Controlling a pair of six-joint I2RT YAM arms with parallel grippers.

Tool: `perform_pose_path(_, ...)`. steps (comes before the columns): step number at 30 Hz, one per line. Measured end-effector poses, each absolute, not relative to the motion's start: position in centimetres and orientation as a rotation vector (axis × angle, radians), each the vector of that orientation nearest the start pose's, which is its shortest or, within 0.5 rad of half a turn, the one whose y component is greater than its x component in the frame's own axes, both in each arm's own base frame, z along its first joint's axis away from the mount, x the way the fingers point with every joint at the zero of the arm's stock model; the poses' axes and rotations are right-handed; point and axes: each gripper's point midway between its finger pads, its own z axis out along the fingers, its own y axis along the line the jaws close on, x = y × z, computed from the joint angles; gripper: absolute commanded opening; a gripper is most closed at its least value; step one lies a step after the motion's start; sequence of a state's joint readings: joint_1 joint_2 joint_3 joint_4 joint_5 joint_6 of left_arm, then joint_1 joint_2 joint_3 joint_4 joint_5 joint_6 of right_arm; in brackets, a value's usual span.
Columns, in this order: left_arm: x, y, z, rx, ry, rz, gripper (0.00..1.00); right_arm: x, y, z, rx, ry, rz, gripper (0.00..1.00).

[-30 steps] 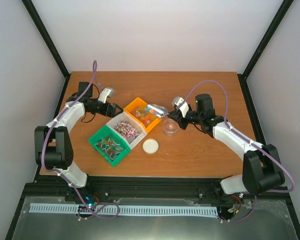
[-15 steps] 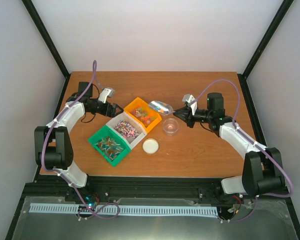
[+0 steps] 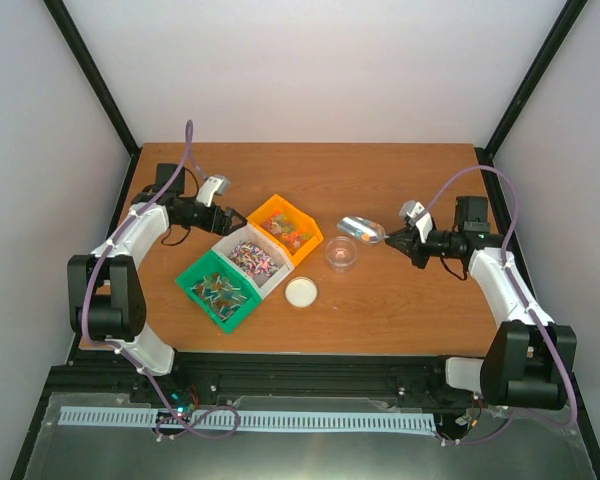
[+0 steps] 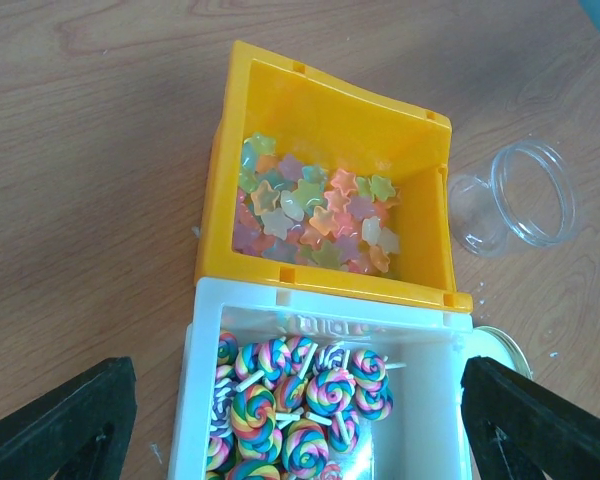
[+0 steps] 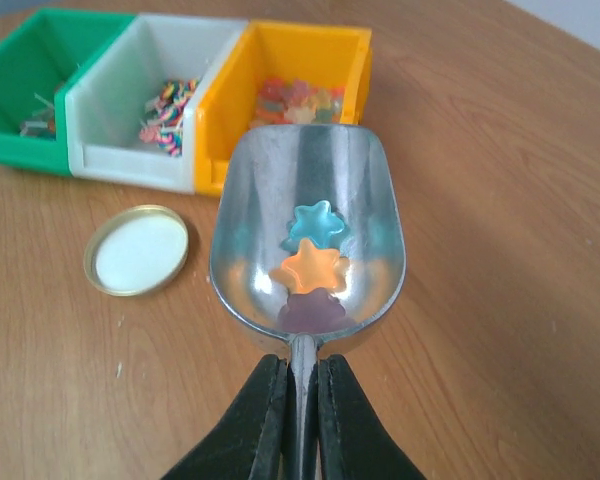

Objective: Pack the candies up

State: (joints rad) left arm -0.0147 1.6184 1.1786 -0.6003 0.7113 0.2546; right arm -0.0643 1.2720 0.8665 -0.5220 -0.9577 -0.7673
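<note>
Star candies (image 4: 310, 215) lie in yellow bin (image 4: 330, 110), three in scoop (image 5: 265, 185)

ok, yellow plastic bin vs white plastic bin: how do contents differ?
Shape: yellow plastic bin holds flat star candies, white plastic bin round lollipops on sticks. Colour: the stars are single-coloured, the lollipops rainbow-swirled. Both bins are open-topped and touch.

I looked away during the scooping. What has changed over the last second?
The right arm drew the scoop away from the orange bin and rightward, past the clear jar; it carries three star candies, handle clamped in the right fingers. The left arm, bins, jar and lid stayed put.
</note>
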Motion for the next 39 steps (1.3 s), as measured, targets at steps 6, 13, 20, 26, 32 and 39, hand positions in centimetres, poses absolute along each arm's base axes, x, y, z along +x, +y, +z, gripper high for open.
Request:
perform_pose_path(6,38.3,-11.8,15.5,0.575,2.354,-0.808,0.9,28.8,11.3,17.4,-1.107,1.923,0.667,0.03)
perform_pose_path(13,38.3,-11.8,15.5,0.576,2.353,-0.807,0.9,28.4,10.4,16.7,-1.133,2.012,0.613,0.03)
perform_pose_path(20,38.3,-11.8,15.5,0.577,2.352,-0.807,0.9,27.9,10.3,15.9,-1.176,2.072,0.589,0.03)
perform_pose_path(26,38.2,-11.9,15.6,0.58,2.348,-0.816,0.9,27.6,11.2,15.2,-1.244,2.113,0.558,0.03)
perform_pose_path(32,38.2,-12.0,15.7,0.581,2.345,-0.823,0.9,28.4,11.5,15.2,-1.284,2.154,0.491,0.03)
perform_pose_path(39,38.2,-12.0,15.7,0.582,2.344,-0.826,0.9,28.6,11.9,15.1,-1.336,2.199,0.451,0.03)
